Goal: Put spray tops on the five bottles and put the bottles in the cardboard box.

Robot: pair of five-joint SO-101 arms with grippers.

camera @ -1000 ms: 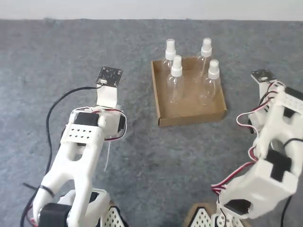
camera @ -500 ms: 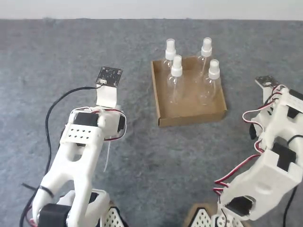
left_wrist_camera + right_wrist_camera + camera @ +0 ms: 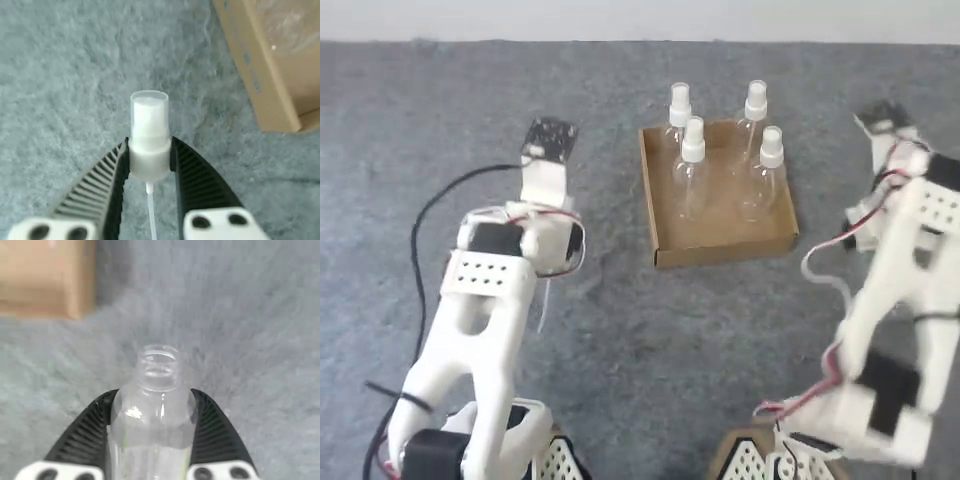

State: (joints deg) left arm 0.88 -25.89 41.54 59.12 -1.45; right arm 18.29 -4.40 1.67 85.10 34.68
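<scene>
In the left wrist view my left gripper (image 3: 148,150) is shut on a white spray top (image 3: 148,131), whose thin dip tube (image 3: 150,210) hangs down between the fingers, over grey carpet beside a corner of the cardboard box (image 3: 260,75). My right gripper (image 3: 154,405) is shut on a clear bottle (image 3: 159,390) with an open, capless neck. In the high view the cardboard box (image 3: 720,250) holds several upright clear bottles (image 3: 690,175), each with a white spray top. The left arm (image 3: 490,290) stands left of the box and the right arm (image 3: 910,230) right of it.
Grey carpet (image 3: 650,330) covers the table. A black cable (image 3: 430,230) loops beside the left arm. Red and white wires (image 3: 830,290) hang from the right arm. Both arm bases sit at the near edge.
The right arm has swung up and toward the far side, its wrist now beside the box's far right corner. The left arm has shifted slightly farther away.
</scene>
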